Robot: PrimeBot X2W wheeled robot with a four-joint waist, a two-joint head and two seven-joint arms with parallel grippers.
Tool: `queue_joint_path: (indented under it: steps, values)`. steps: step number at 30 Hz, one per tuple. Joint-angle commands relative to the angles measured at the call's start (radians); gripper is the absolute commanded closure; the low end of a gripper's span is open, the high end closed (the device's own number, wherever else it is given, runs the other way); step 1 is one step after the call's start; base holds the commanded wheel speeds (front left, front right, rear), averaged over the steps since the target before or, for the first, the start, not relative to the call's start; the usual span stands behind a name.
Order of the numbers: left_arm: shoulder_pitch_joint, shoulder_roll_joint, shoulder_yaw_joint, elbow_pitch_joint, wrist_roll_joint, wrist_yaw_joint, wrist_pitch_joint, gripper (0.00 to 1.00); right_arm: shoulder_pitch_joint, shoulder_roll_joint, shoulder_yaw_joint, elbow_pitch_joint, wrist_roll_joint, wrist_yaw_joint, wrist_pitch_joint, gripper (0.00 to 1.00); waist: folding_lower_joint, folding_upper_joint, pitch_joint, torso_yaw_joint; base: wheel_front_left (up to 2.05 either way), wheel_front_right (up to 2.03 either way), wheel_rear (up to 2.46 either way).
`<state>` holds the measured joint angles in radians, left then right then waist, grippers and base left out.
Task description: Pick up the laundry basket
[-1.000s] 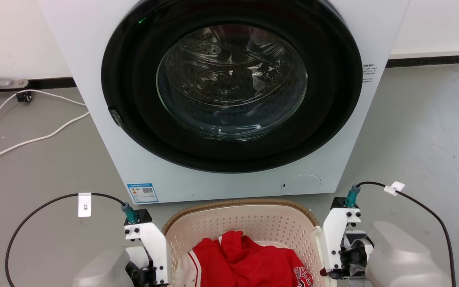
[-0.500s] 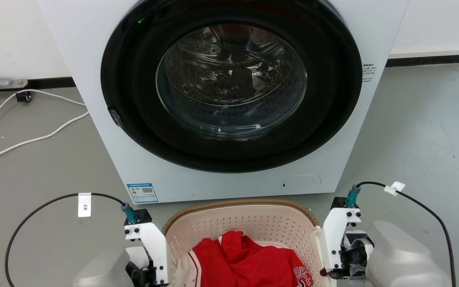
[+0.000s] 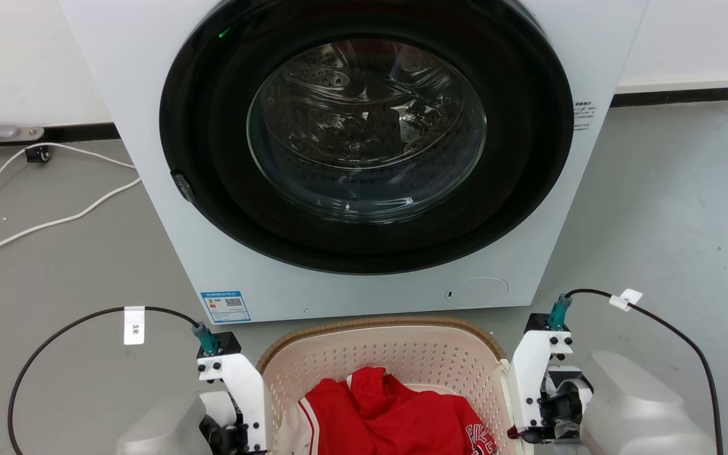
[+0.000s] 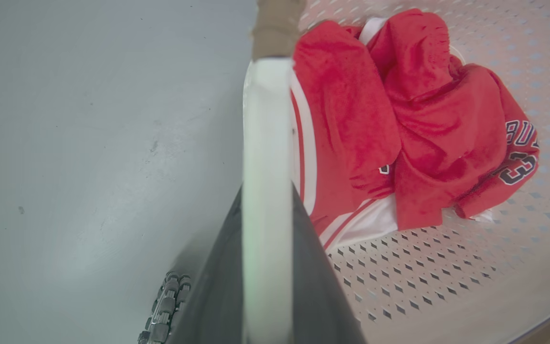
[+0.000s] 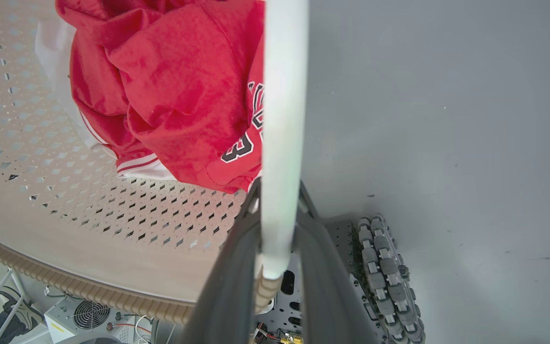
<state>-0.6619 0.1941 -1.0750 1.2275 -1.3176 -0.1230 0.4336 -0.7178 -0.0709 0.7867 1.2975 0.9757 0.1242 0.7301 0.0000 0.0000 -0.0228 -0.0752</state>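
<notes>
**Both handles gripped; lift pending**

The laundry basket (image 3: 378, 324) sits at the near edge of the head view, just in front of the washing machine (image 3: 364, 158), between the two wrists. A red jersey (image 3: 395, 411) lies bunched inside it.

- Left end effector (image 4: 266, 200): narrow, fingers pressed on either side of the white left loop handle (image 4: 265, 129).
- Right end effector (image 5: 280, 191): narrow, clamped the same way on the right loop handle (image 5: 284, 95).

Step in hand, as judged: grasp complete on both sides, lift about to start. The frames show the basket still resting on the floor (image 3: 655, 221).

The next move calls for both arms to rise together at an equal rate. That keeps the rim level, so the handles do not slip and the jersey does not slide.
</notes>
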Motion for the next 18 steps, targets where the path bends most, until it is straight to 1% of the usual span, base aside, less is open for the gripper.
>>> queue_joint_path:
  steps: [1,18]
  values:
    - [-0.02,-0.04,-0.001,-0.02,-0.011,-0.014,-0.004,1.0,0.008,0.039,-0.005,-0.016,0.006,0.012,0.001,1.0,0.0,0.0,-0.001,0.0,0.0,0.0,0.0]
    - [-0.018,-0.04,-0.012,-0.017,-0.02,-0.014,-0.011,1.0,0.015,0.039,-0.009,-0.016,0.0,0.012,-0.001,1.0,0.0,0.0,-0.003,0.0,0.0,0.0,0.0]
